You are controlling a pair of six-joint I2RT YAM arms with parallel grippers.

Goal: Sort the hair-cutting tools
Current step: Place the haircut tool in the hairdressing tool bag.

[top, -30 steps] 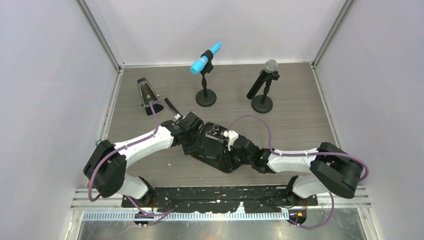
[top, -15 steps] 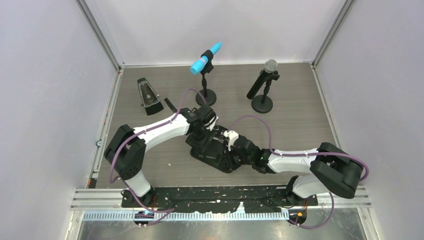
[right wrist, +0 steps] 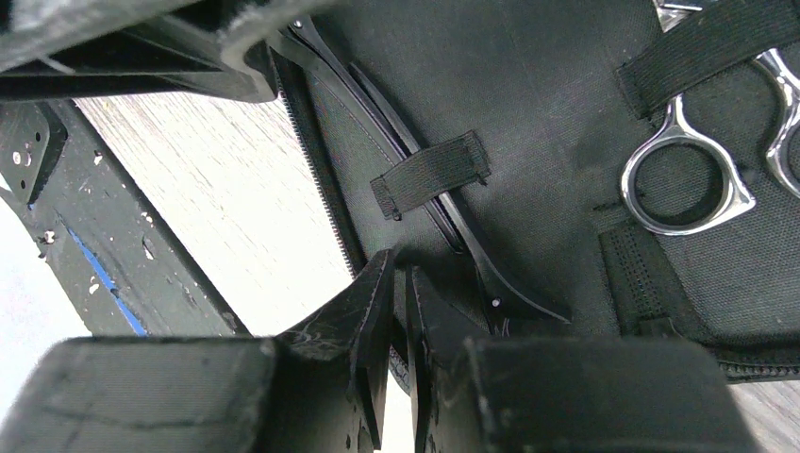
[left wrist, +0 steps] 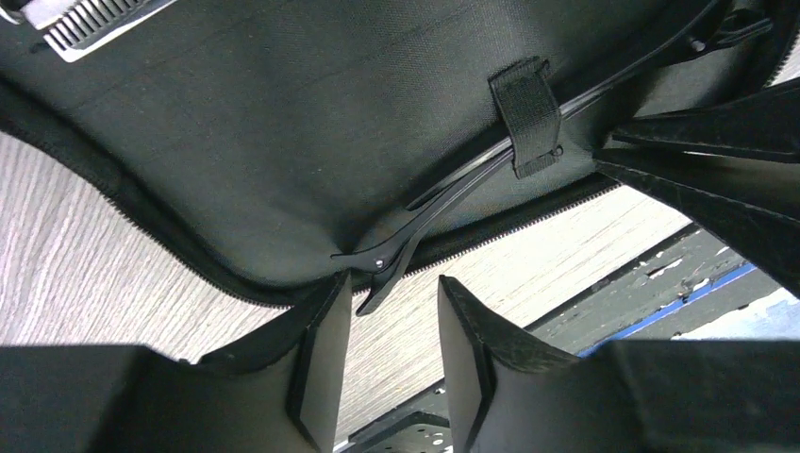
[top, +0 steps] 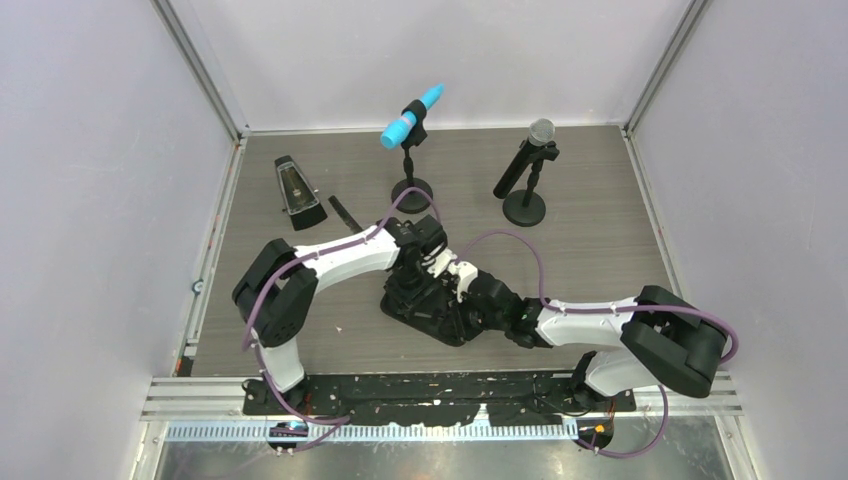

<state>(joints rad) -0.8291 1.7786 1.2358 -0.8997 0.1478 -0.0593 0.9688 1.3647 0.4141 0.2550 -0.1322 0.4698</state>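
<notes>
Hair clip (left wrist: 385,261) looks thin, slick, springy: pinch its tail. Left gripper (left wrist: 393,293) half-open, right gripper (right wrist: 401,274) pinching case (right wrist: 528,85) edge.

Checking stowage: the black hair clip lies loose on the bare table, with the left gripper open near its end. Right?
Not quite. The hair clip is not loose on the table: it is tucked under an elastic strap inside the case, as the left wrist view shows. The left gripper is indeed open near its end.
</notes>
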